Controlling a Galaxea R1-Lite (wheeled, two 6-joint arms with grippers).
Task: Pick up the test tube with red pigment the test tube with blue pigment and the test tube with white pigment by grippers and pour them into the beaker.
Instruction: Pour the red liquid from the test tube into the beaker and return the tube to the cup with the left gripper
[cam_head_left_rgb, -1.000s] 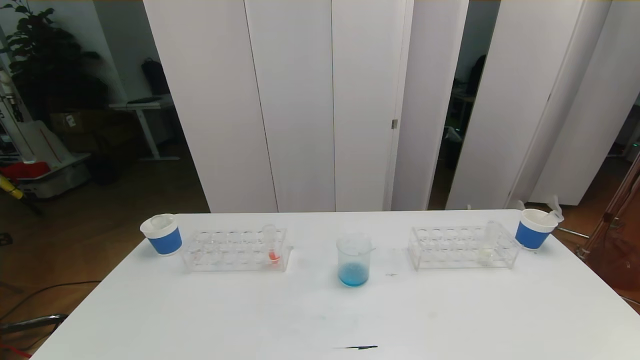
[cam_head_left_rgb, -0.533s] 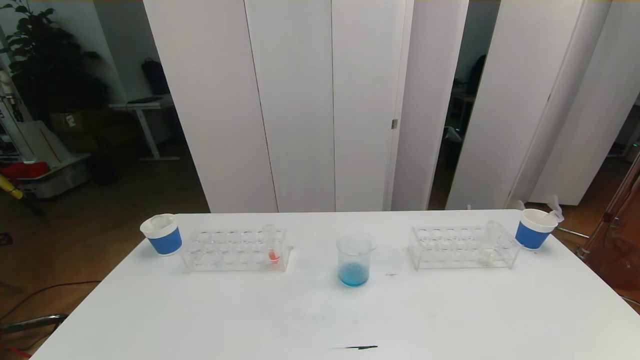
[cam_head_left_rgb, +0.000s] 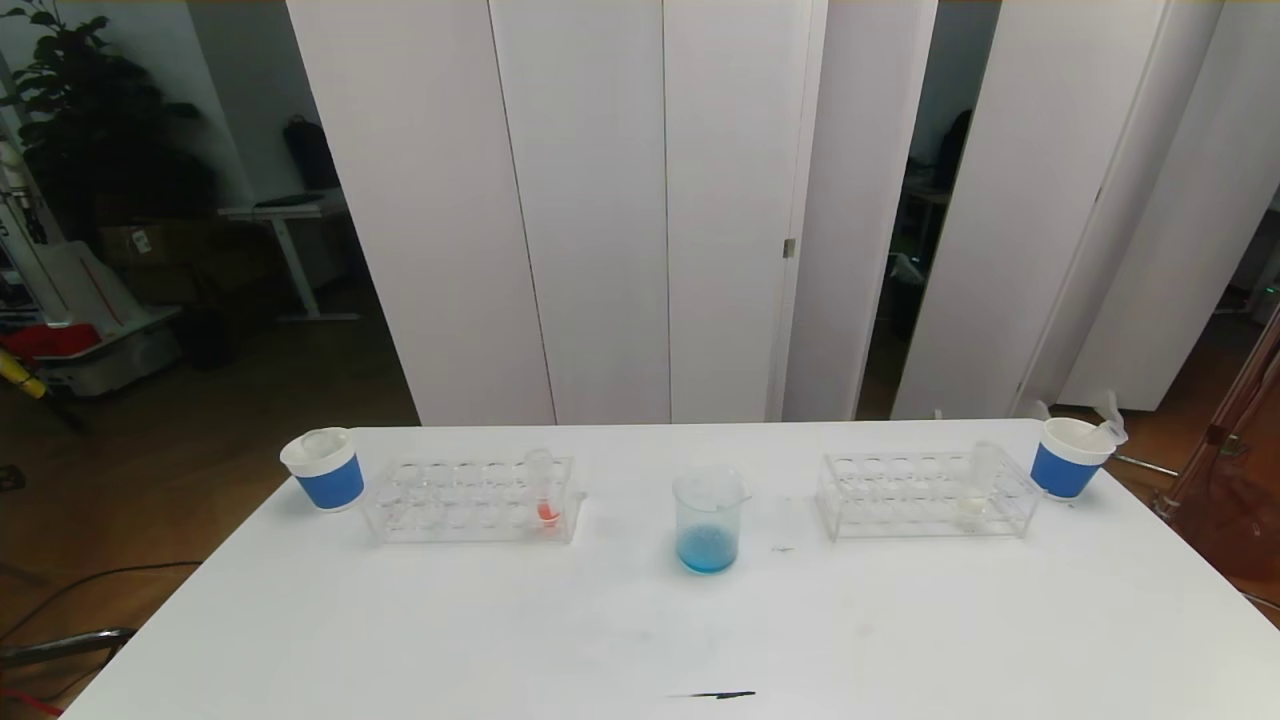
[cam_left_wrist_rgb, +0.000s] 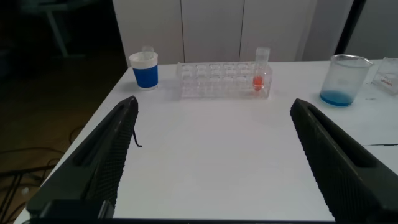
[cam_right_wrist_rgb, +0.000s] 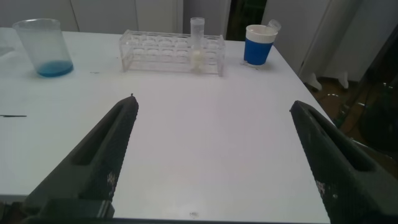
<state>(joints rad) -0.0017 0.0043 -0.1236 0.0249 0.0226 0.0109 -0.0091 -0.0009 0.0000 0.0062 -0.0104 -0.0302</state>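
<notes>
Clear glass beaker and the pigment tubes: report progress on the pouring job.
Done: the clear glass beaker already holds blue liquid. In hand: nothing; left gripper and right gripper are open and empty. Left: the red-pigment tube and whitish-pigment tube stand in their clear racks.

Head view: neither of my arms in frame. Wrist views: dark fingers (cam_left_wrist_rgb: 99, 168) of my left tool (cam_left_wrist_rgb: 214, 162) and right tool (cam_right_wrist_rgb: 214, 162) cut off by frame edge. Contents of the blue-banded white paper cups (cam_head_left_rgb: 325, 468) unclear.
</notes>
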